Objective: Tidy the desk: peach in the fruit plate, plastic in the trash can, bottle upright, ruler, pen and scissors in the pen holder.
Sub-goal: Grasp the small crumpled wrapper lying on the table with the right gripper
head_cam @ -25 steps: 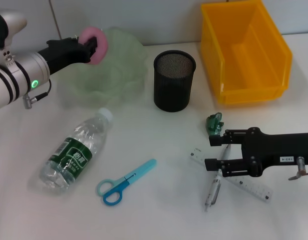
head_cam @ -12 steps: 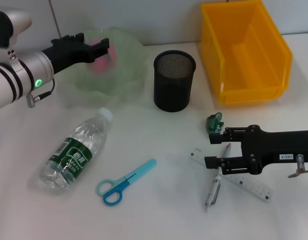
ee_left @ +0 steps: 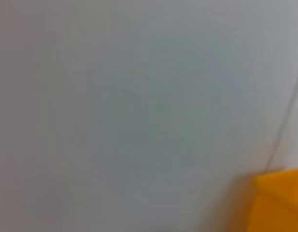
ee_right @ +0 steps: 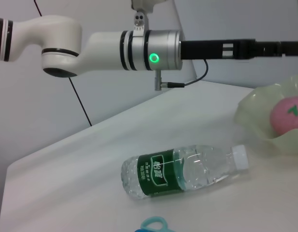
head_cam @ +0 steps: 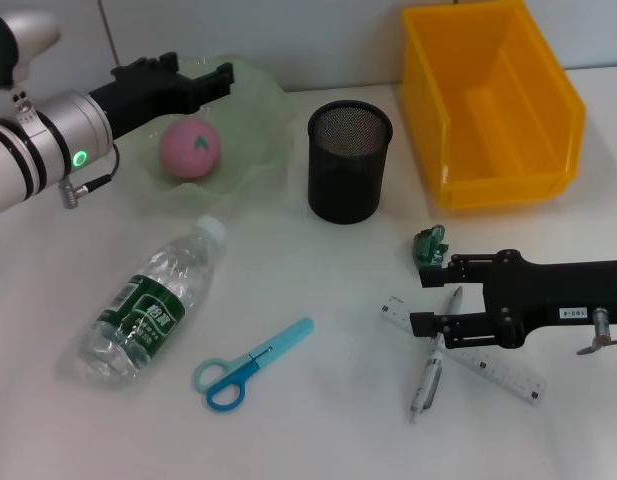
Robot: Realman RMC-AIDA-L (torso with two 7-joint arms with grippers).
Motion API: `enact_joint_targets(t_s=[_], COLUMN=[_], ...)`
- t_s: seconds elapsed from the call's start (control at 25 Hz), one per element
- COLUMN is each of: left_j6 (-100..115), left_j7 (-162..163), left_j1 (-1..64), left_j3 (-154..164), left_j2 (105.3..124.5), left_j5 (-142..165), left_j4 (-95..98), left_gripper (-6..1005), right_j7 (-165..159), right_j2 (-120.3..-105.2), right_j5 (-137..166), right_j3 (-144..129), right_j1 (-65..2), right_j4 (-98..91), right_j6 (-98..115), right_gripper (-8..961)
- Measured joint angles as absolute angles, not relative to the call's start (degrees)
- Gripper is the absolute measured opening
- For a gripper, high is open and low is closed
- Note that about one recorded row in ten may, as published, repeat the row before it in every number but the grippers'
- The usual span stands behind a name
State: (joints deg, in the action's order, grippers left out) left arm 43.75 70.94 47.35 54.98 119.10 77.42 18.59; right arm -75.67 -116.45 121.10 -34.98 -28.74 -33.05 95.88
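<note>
The pink peach (head_cam: 190,147) lies in the pale green fruit plate (head_cam: 269,112), also seen as peach (ee_right: 287,115) from the right wrist. My left gripper (head_cam: 198,74) hangs open just above it, holding nothing. A clear bottle (head_cam: 148,305) with a green label lies on its side. Blue scissors (head_cam: 250,362) lie in front of it. My right gripper (head_cam: 428,302) is open low over the crossed pen (head_cam: 429,375) and ruler (head_cam: 488,365). A green scrap of plastic (head_cam: 429,245) sits just beyond it. The black mesh pen holder (head_cam: 349,160) stands mid-table.
The yellow bin (head_cam: 493,100) stands at the back right, and its corner (ee_left: 279,203) shows against the wall in the left wrist view. The left arm (ee_right: 115,46) reaches over the fruit plate. White table shows around the scissors.
The left gripper opened and let go of the peach, which dropped into the plate. The gripper drew up slightly. The right arm has not moved.
</note>
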Motion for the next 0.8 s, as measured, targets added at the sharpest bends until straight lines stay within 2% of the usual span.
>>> enact_joint_targets(t_s=[0.2, 0.48, 0.64, 0.8], left_j6=[58.48, 86.92, 94.59, 96.22], left_j7=[78.35, 92.06, 93.86, 93.22], left_j1=[43.05, 32.03, 30.09, 29.38], left_j3=[55.51, 56.87, 57.53, 57.55], left_j2=[118.18, 116.19, 115.31, 115.82], left_j5=[77.90, 81.73, 84.44, 89.99], left_j4=[24.10, 41.25, 42.14, 41.81], left_gripper=[856, 851, 848, 848], right_j7=[-75.67, -75.68, -75.76, -76.00], right_j2=[-116.42, -116.16, -116.14, -116.09], right_j5=[121.10, 120.93, 120.91, 120.89], right_j3=[-34.98, -34.70, -34.61, -34.53], right_j1=[-28.74, -28.73, -28.74, -28.67], right_j4=[-33.05, -33.72, -34.24, -34.68], right_j6=[95.87, 96.11, 96.26, 96.33], right_gripper=[732, 731, 731, 731])
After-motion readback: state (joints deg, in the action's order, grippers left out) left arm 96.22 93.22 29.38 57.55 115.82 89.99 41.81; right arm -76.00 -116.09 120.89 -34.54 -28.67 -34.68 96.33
